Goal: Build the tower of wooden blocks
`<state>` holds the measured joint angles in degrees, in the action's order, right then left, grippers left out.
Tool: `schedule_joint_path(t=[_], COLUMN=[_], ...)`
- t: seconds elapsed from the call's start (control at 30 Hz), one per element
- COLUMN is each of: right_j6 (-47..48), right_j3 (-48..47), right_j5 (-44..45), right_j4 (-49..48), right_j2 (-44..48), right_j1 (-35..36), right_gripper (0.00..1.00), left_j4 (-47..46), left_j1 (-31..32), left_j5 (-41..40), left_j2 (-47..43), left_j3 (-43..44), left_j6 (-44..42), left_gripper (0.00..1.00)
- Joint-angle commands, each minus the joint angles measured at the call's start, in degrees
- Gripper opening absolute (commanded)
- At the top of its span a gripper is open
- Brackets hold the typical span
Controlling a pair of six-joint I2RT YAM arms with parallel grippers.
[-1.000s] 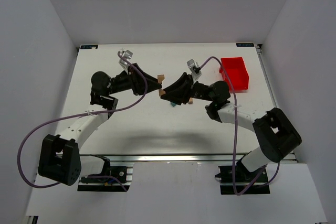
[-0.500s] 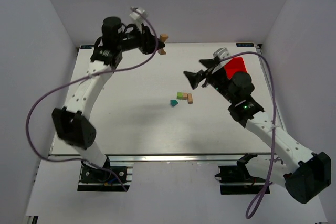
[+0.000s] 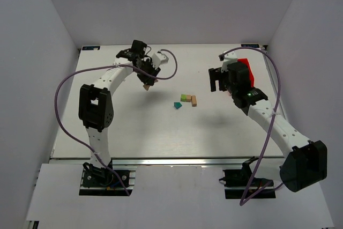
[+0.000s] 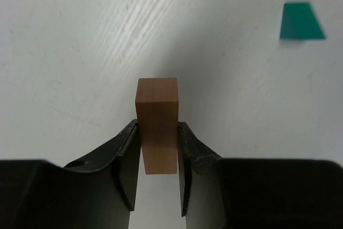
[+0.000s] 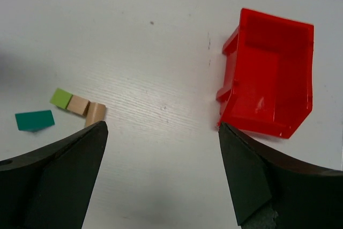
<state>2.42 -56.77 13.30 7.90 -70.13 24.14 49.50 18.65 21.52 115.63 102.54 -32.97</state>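
Observation:
My left gripper (image 3: 146,81) is shut on an upright tan wood block (image 4: 156,122), held above the table left of the other blocks. In the middle of the table a lime-green block (image 3: 184,97) and two tan blocks (image 3: 192,100) lie flat in a short row. A teal block (image 3: 177,104) lies just in front of them, apart. The wrist views show the same blocks: teal (image 4: 301,21), lime-green (image 5: 61,98), tan (image 5: 95,114). My right gripper (image 3: 217,81) hangs open and holds nothing, to the right of the row. Its jaws (image 5: 162,130) stand wide.
A red plastic bin (image 5: 270,84) stands upright at the back right, right beside my right gripper and partly behind that arm (image 3: 244,79). Purple cables loop from both arms. White walls close in the table on three sides.
My left arm swung from the back edge down toward the table's middle, keeping its tan block. My right gripper opened wide, drew back from the blocks and now sits by the red bin.

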Motion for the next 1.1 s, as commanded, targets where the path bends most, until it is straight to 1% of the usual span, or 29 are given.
schedule_joint_path(t=[0.0,0.1,0.13,0.23,0.37,0.5,0.63,0.77,1.0,1.03,1.07], right_j6=[1.36,1.45,1.54,1.54,1.28,1.63,1.8,1.8,1.89,1.8,1.72], right_j3=[-4.66,-5.72,-5.72,-6.15,-7.65,-7.74,-7.56,-7.48,-7.03,-7.12,-7.3], right_j5=[1.99,2.61,2.52,2.7,4.71,4.28,4.63,5.42,5.16,5.16,5.07], right_j4=[4.48,6.95,7.04,7.92,10.11,10.12,10.29,10.38,9.85,10.03,10.12], right_j2=[-1.49,-2.38,-2.47,-2.91,-3.35,-2.73,-2.82,-2.91,-3.43,-3.87,-3.96], right_j1=[-0.67,-0.85,-0.94,-0.94,-0.85,-0.94,-0.76,-0.76,-0.85,-0.76,-0.76], right_gripper=[0.89,0.89,0.89,0.89,0.89,0.89,0.89,0.89,0.89,0.89,0.89], left_j4=[0.61,0.16,-0.1,-2.2,-3.53,-3.7,-5.81,-8.27,-9.5,-9.85,-9.94], left_j1=[1.29,2.87,3.57,5.59,7.45,8.68,10.87,12.54,14.04,14.39,14.39], left_j5=[-7.88,-8.51,-9.03,-13.68,-15.72,-15.89,-18.17,-22.47,-23.8,-23.72,-23.54], left_j2=[-5.24,-6.47,-6.73,-6.21,-4.02,-3.31,-3.14,-2.78,-2.17,-2.25,-2.34], left_j3=[-5.4,-8.58,-11.02,-14.73,-15.44,-15.97,-19.39,-22.38,-23.7,-23.88,-23.88], left_j6=[-8.41,-10.88,-11.58,-12.82,-13.52,-14.75,-15.98,-17.3,-17.92,-17.92,-17.66], left_gripper=[0.0,0.0,0.0,0.0,0.0,0.0,0.0,0.0,0.0,0.04,0.23])
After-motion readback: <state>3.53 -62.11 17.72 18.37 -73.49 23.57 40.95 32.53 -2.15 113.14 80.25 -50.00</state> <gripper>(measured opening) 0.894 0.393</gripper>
